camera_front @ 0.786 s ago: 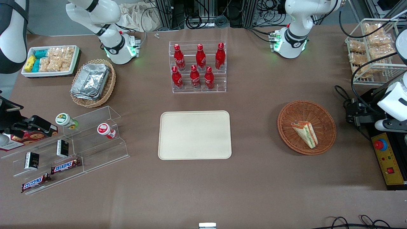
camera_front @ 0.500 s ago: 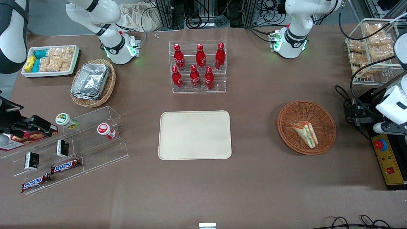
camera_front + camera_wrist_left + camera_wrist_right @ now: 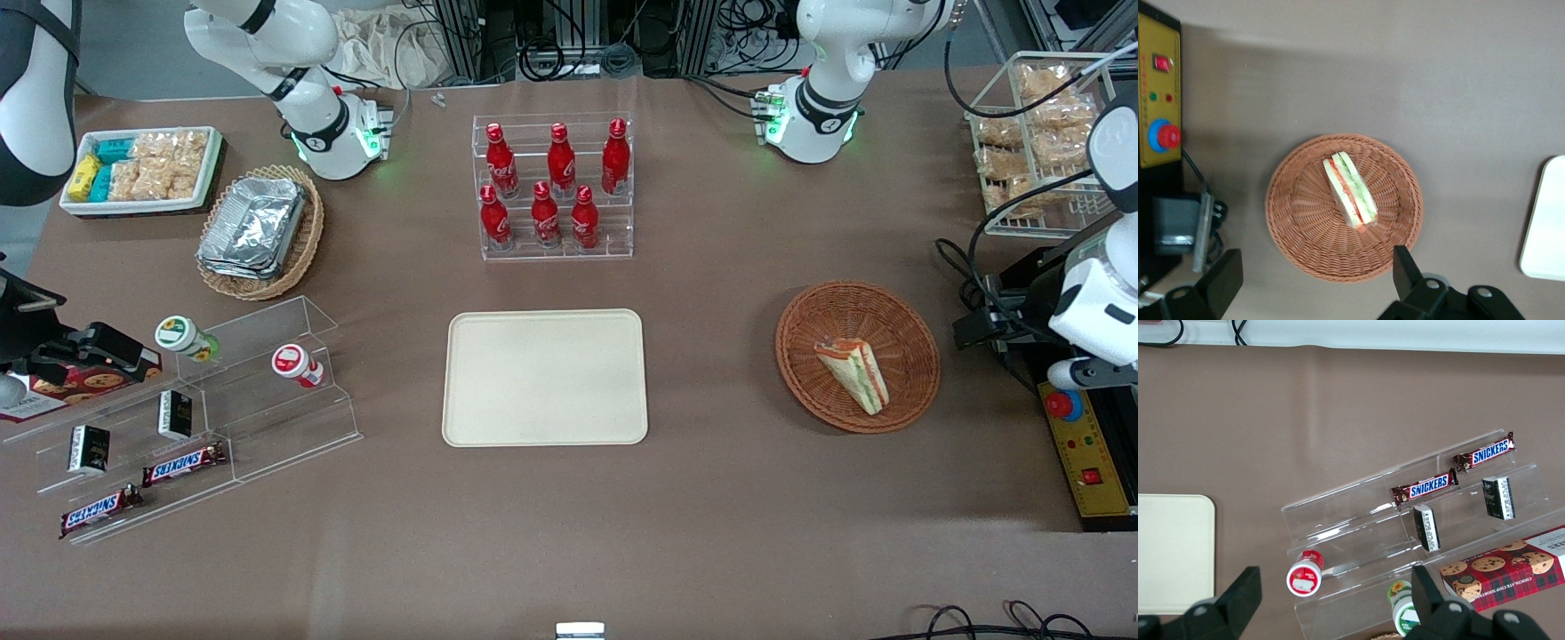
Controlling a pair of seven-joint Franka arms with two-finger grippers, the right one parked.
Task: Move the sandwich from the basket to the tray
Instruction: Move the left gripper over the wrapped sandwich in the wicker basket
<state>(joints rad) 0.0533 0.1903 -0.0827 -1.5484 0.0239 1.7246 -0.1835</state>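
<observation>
**Sandwich rests in the basket; the working arm's gripper waits high, fingers spread**

Toward the parked arm's end of the table, a clear acrylic stepped shelf carries Snickers bars, small dark boxes and two round-lidded jars. Farther from the front camera than the shelf, a tan oval wicker basket of foil containers lies beside a white rectangular bin of snack packets.

In the middle of the table sits the flat cream-beige rectangular plastic tray with rounded corners, nothing on it. Farther from the camera, a clear tiered rack holds six red cola bottles upright.

Toward the working arm's end lies the round reddish-brown woven wicker basket, well apart from the tray. The triangular white-bread sandwich with green and orange-red filling lies inside it on its side, near the centre of the weave.

The left arm's gripper hangs above the table, just outside the basket's rim toward the working arm's end, touching nothing. In the wrist view its two dark fingers stand wide apart with nothing between them, and the basket and sandwich show below it. Beside the basket stands a black and yellow control box with a red button.
</observation>
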